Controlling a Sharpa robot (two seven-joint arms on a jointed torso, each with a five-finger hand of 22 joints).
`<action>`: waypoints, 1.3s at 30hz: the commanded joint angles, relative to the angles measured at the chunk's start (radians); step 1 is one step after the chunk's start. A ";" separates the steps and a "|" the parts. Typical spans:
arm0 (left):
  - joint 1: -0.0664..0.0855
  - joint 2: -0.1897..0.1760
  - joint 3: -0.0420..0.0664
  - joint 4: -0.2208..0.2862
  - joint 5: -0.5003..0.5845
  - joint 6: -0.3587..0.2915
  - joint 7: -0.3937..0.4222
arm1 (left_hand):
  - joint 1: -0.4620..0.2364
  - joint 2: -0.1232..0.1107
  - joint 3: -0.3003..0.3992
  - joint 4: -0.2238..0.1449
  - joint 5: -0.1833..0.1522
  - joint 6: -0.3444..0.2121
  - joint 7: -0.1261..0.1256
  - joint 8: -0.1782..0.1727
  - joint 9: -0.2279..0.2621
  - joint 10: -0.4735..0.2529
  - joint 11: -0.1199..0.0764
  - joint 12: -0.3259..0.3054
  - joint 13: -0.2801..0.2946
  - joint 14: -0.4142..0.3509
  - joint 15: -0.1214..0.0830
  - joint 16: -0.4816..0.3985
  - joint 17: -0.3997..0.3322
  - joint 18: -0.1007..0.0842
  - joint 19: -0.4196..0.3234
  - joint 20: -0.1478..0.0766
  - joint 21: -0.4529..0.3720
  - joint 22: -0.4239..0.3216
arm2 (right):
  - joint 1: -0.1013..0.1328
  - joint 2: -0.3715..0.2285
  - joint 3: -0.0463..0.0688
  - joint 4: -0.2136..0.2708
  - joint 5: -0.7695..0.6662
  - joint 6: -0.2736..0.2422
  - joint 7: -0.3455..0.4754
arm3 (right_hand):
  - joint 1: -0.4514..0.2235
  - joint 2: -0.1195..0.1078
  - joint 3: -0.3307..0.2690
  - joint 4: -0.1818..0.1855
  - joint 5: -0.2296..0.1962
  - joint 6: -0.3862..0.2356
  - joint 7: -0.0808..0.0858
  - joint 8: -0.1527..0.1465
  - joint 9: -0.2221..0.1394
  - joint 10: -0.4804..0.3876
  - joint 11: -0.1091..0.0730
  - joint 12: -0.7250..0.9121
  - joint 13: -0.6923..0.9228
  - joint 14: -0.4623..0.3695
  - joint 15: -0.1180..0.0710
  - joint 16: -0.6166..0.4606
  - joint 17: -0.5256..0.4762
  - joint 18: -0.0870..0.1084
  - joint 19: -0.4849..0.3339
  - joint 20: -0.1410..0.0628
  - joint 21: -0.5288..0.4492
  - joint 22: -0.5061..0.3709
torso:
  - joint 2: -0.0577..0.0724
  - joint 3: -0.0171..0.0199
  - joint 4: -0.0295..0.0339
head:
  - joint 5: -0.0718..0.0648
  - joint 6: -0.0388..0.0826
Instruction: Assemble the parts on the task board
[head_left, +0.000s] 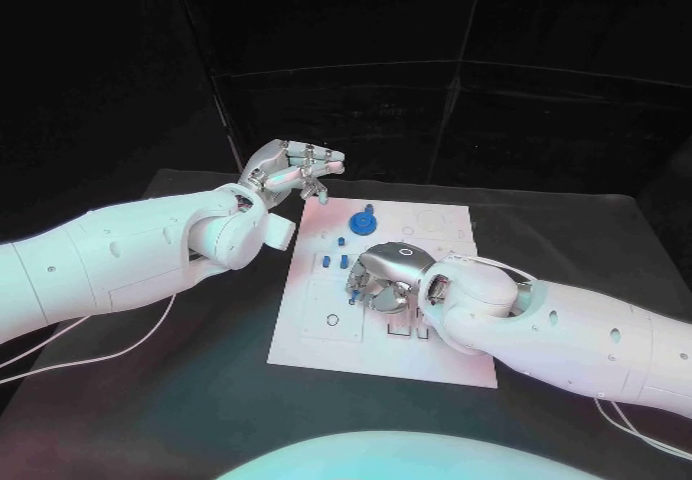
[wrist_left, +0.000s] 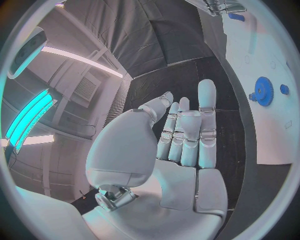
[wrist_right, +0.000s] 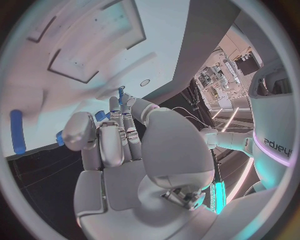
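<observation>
The right hand (head_left: 387, 278) hangs low over the middle of the board (head_left: 454, 360), fingers curled down round a small blue peg (head_left: 353, 296) at its left side. The right wrist view shows that peg (wrist_right: 120, 95) at the fingertips, seemingly pinched, though I cannot tell for sure. The left hand (head_left: 293, 168) hovers off the board's far left corner, fingers loosely bent and holding nothing. The blue gear (head_left: 362, 220) sits on the board's far part, between the two hands, slightly nearer the left one. Small blue pegs (head_left: 335, 262) stand just left of the right hand. The peg's long axis looks roughly upright, so the right hand is best placed to seat it.
</observation>
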 joint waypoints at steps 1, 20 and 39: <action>0.002 0.001 0.001 0.000 0.005 0.014 -0.002 | -0.006 0.003 0.000 0.005 0.000 -0.005 0.003 0.004 -0.001 -0.005 0.000 0.006 0.001 0.002 0.002 0.003 -0.002 0.013 0.008 0.001 -0.001 -0.002 | -0.001 0.003 0.000 -0.002 -0.008 0.018 0.020 | -0.005 -0.005 0.004 0.000 0.002 0.005 0.003 -0.003 0.000 0.008 0.002 -0.005 -0.002 0.037 -0.008 0.002 -0.001 -0.002 0.002 -0.003 0.003 -0.001 | 0.001 0.0001 -0.0002 | 0.001 -0.002; 0.002 0.001 0.001 0.002 0.005 0.015 -0.006 | -0.006 0.003 -0.001 0.006 0.000 -0.006 0.003 0.005 -0.001 -0.007 0.000 0.007 0.001 0.001 0.002 0.002 -0.005 0.013 0.008 0.001 -0.002 -0.002 | -0.011 0.025 -0.001 -0.028 -0.021 0.037 0.018 | -0.006 -0.007 0.004 0.000 0.003 0.005 0.003 -0.003 0.000 0.009 0.002 -0.006 -0.002 0.036 -0.008 0.001 -0.003 -0.002 0.001 -0.003 0.002 -0.003 | 0.002 0.0007 0.0001 | 0.005 -0.009; 0.002 0.000 0.001 0.004 0.005 0.012 -0.011 | -0.006 0.003 -0.003 0.007 0.000 -0.008 0.003 0.005 -0.001 -0.009 0.001 0.008 0.001 0.000 0.003 0.001 -0.008 0.013 0.008 0.001 -0.003 -0.002 | -0.012 0.027 -0.007 -0.030 -0.038 -0.007 -0.004 | -0.049 -0.069 -0.038 0.009 -0.003 -0.175 0.056 -0.075 -0.008 -0.159 0.061 -0.072 -0.046 -0.010 0.039 -0.072 -0.125 0.035 -0.125 0.034 -0.116 -0.229 | 0.001 0.0002 0.0001 | 0.005 -0.011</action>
